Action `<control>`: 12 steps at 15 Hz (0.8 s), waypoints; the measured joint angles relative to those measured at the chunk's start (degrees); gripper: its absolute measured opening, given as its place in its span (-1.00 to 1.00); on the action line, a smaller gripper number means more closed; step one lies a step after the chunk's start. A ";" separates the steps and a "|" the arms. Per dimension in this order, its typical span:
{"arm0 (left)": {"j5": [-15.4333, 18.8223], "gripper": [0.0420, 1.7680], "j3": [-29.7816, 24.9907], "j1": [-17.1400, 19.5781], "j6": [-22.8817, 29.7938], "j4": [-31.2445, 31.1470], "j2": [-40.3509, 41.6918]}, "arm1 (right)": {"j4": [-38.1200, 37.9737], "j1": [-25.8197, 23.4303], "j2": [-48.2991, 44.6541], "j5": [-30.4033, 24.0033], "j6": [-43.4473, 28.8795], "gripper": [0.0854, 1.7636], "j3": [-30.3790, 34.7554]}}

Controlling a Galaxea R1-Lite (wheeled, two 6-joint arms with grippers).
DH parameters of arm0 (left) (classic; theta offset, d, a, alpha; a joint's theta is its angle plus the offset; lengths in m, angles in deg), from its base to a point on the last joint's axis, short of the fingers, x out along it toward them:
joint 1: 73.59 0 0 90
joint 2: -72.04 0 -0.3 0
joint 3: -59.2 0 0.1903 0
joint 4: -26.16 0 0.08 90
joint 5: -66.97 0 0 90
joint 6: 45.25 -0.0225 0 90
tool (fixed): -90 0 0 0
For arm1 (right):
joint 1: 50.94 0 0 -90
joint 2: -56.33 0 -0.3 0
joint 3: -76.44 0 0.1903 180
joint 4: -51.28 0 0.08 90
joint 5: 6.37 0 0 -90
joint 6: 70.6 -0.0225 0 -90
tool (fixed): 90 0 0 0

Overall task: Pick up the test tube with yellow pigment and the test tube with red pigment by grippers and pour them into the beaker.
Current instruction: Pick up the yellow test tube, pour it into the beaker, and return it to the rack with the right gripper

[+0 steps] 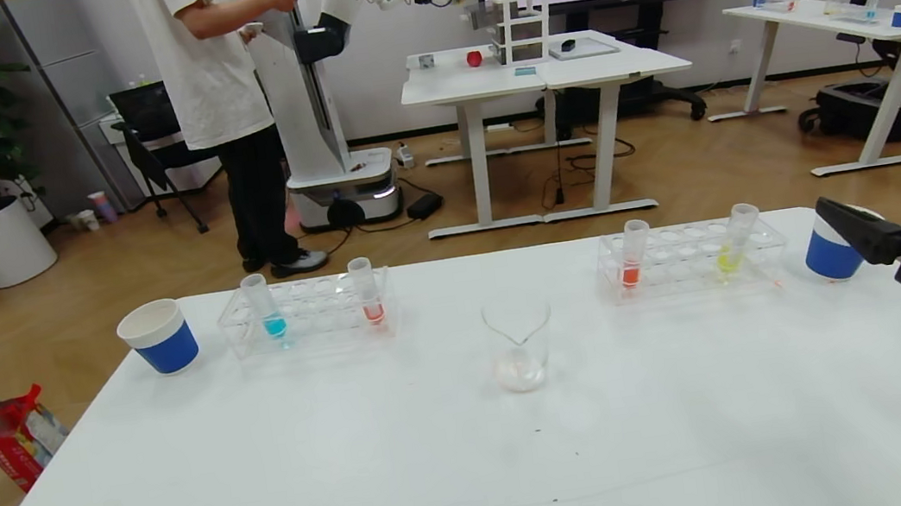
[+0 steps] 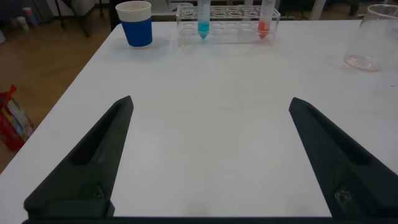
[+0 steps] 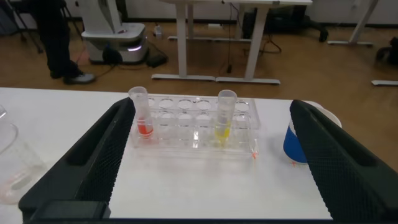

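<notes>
The test tube with yellow pigment (image 1: 731,249) stands in the right clear rack (image 1: 689,243), with a test tube with red pigment (image 1: 634,257) at that rack's left end. A second red tube (image 1: 368,292) stands in the left rack (image 1: 310,313). The clear beaker (image 1: 520,343) stands at the table's middle. My right gripper (image 1: 872,194) is open and empty at the right edge, facing the right rack; its wrist view shows the yellow tube (image 3: 224,119) and red tube (image 3: 142,114) ahead of the gripper (image 3: 211,104). My left gripper (image 2: 210,101) is open and empty over bare table, out of the head view.
A blue-liquid tube (image 1: 267,307) stands in the left rack. Blue-and-white paper cups stand at the far left (image 1: 159,336) and far right (image 1: 832,255) of the white table (image 1: 355,457). A person and another robot are beyond the table's far edge.
</notes>
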 joint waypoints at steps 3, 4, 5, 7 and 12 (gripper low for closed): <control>0.00 0.97 0.00 0.00 0.02 0.00 0.00 | 9.51 -2.32 11.59 -1.33 0.00 0.97 -1.29; -0.02 0.97 0.00 0.00 0.02 0.00 0.00 | 12.81 -2.65 14.85 -1.38 0.02 0.97 -1.56; 0.00 0.97 0.00 0.00 0.00 0.00 0.00 | 16.35 -2.86 17.94 -1.40 0.05 0.97 -1.82; 0.00 0.97 0.00 0.00 0.05 0.00 -0.02 | 23.39 -3.12 24.00 -1.38 0.06 0.97 -2.08; 0.00 0.97 0.00 0.02 0.02 0.00 -0.02 | 26.38 -3.94 34.21 -1.40 -0.02 0.97 -3.85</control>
